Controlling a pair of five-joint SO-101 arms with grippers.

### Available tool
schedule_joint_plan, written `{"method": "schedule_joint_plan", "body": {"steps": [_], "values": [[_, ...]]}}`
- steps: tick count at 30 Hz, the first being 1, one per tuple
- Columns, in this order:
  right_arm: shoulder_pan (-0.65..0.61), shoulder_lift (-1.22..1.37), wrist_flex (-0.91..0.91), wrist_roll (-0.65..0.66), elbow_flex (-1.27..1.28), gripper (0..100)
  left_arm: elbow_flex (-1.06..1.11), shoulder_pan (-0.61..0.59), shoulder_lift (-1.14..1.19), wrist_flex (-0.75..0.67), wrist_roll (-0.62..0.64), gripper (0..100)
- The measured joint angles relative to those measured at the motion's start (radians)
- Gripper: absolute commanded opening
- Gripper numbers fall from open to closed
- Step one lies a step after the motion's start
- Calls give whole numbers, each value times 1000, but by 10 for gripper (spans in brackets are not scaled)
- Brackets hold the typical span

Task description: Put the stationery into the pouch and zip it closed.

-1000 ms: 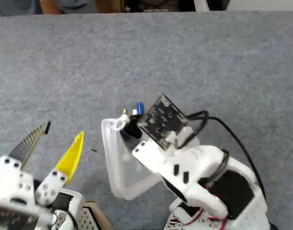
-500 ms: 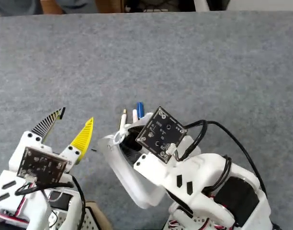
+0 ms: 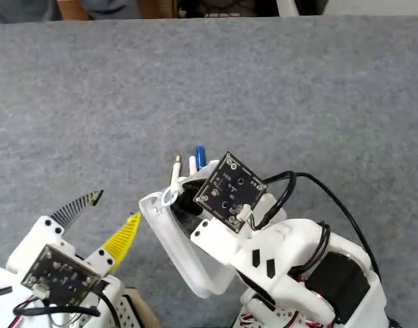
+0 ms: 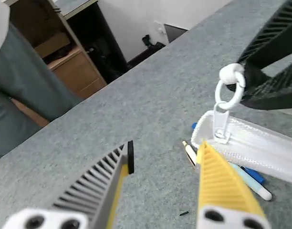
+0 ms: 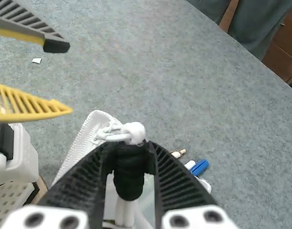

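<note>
A translucent white pouch (image 3: 173, 240) lies in front of the right arm, with its zipper pull, a white ring and bead (image 3: 169, 197), at its far end. My right gripper (image 5: 129, 148) is shut on the zipper pull's black tab just below the bead (image 5: 135, 130). Three pens (image 3: 193, 161) stick out past the pouch's far end: a beige-tipped one, a white one and a blue one. My left gripper (image 3: 117, 208) stands open to the left of the pouch, its yellow fingertip (image 4: 203, 147) close beside the zipper end (image 4: 222, 125) without holding it.
Grey cloth covers the table (image 3: 298, 89), with wide free room beyond the pens and to both sides. The left arm's base (image 3: 120, 307) is at the near edge. A tiny dark speck (image 4: 183, 213) lies on the cloth near the left gripper.
The right gripper drew the pouch's zipper end slightly toward the near edge and the pouch tilted. The left gripper came toward the pouch, then drew back toward the near edge, still open.
</note>
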Motion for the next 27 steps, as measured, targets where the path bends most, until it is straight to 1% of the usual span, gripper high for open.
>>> {"method": "schedule_joint_plan", "body": {"steps": [2, 12, 15, 19, 23, 27], "values": [[0, 0, 0, 0, 0, 12, 21, 14, 0, -5, -3, 234], [0, 0, 0, 0, 0, 12, 140, 29, 3, -175, -8, 234], [0, 0, 0, 0, 0, 12, 181, 29, 3, -183, -8, 234], [0, 0, 0, 0, 0, 12, 199, 64, 3, -184, -11, 234], [0, 0, 0, 0, 0, 12, 224, 103, 3, -189, -77, 234], [0, 0, 2, 0, 0, 12, 252, 150, 3, -190, -101, 234]]}}
